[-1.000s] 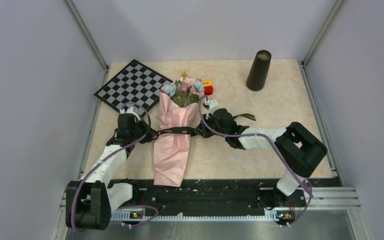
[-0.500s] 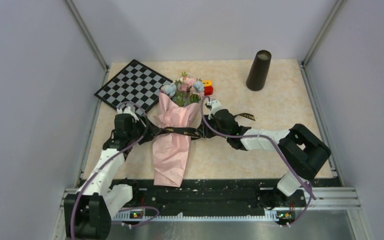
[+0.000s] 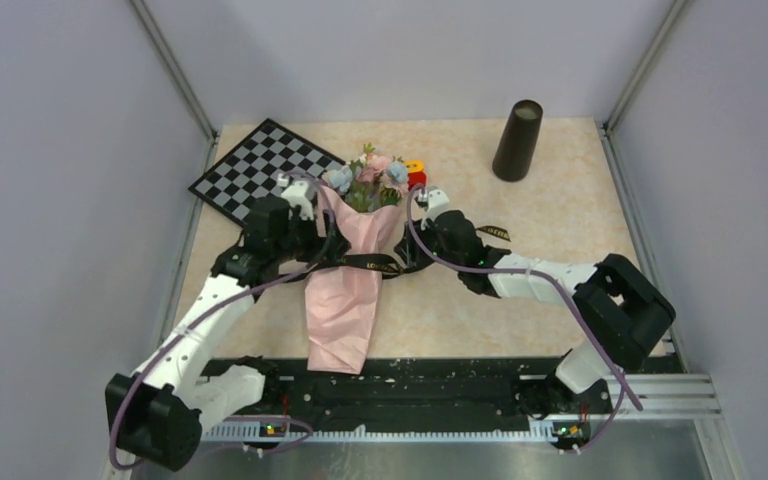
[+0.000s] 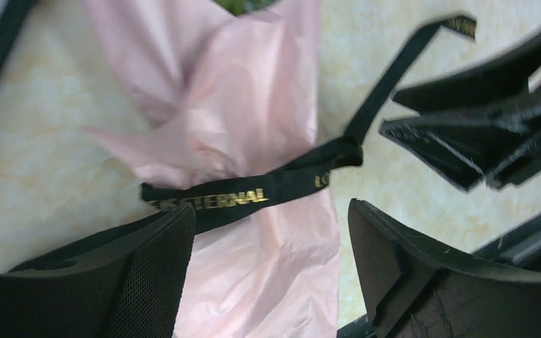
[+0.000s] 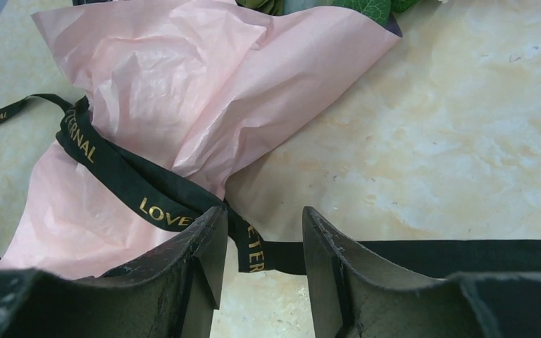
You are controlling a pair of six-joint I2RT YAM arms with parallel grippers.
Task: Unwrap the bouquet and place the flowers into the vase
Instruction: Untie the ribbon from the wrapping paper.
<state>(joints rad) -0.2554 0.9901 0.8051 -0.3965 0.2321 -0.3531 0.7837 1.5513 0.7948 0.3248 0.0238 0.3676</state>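
i am both arms here. my left gripper (image 4: 269, 211) hangs over the bouquet (image 3: 343, 300) from its 9 o'clock side, jaws wide apart and gripping nothing; pink paper and the black gold-lettered ribbon (image 5: 123, 179) show in the gap between them. my right gripper (image 5: 262, 215) sits low at the bouquet's 3 o'clock side, jaws apart too. the ribbon runs across the gap between them, lying on the table (image 3: 560, 250), and i cannot tell whether either finger touches it.

the bouquet lies flat near the middle of the table, narrow end toward 6 o'clock and open end toward 12. the ribbon is wrapped around its waist, with one loose tail trailing off toward 3 o'clock. the flowers (image 3: 368, 178), pink, white and light blue with green leaves, poke out of the paper at the 12 o'clock end, inside the wrap.

the vase (image 3: 517, 140) stands upright well apart from the bouquet, toward 1 o'clock, near the far edge. a checkered board (image 3: 260, 170) lies at about 10 o'clock, and a small red-and-yellow block (image 3: 416, 178) sits just beside the blooms.
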